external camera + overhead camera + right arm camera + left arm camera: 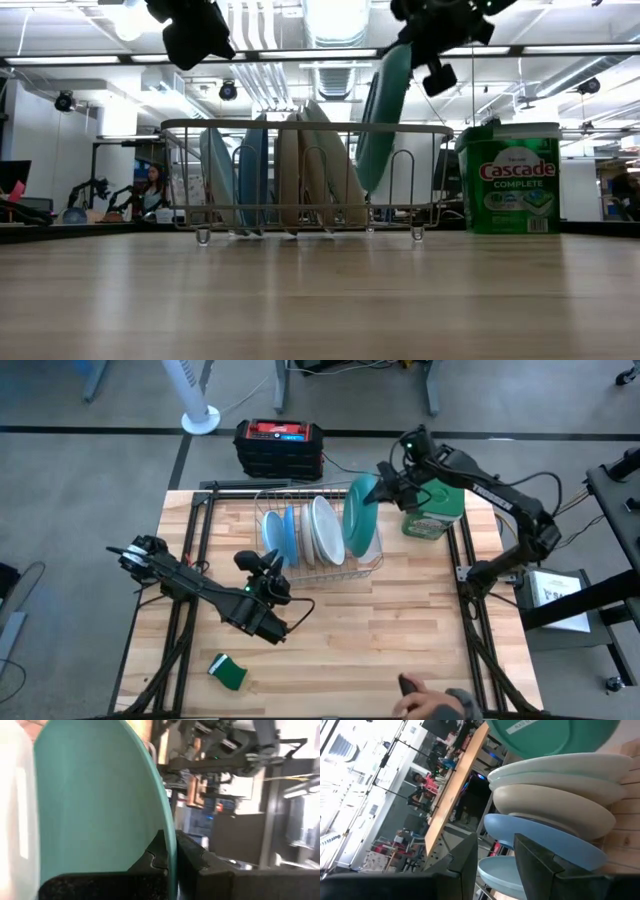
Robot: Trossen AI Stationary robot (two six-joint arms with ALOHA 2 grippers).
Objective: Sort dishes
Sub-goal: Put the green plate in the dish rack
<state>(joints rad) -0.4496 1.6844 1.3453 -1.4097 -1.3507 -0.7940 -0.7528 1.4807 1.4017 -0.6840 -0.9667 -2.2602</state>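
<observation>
A wire dish rack (372, 565) stands at the table's far middle. Upright in it are two light blue plates (278, 535) on the left and white and cream plates (322, 532) beside them. At the rack's right end a large teal-backed plate (358, 520) is up on edge, with my right gripper (383, 488) shut on it. My left gripper (265, 563) is open at the rack's near left corner, close to the blue plates (545, 845). A blue rim shows in the gap between its fingers; whether they touch it I cannot tell. My right gripper pinches the teal plate's upper rim (172, 837) between its two fingers (152, 855), one on each face. It comes slanting down from the table's far right. The plate (385, 110) hangs tilted below the fingers, its lower part inside the rack. I cannot tell whether it rests on the wires.
A green Cascade tub (432, 510) stands just right of the rack, under my right arm. A green sponge (228, 672) lies near the front left. A person's hand (430, 705) rests at the table's near edge. A black and red box (278, 445) sits beyond the far edge.
</observation>
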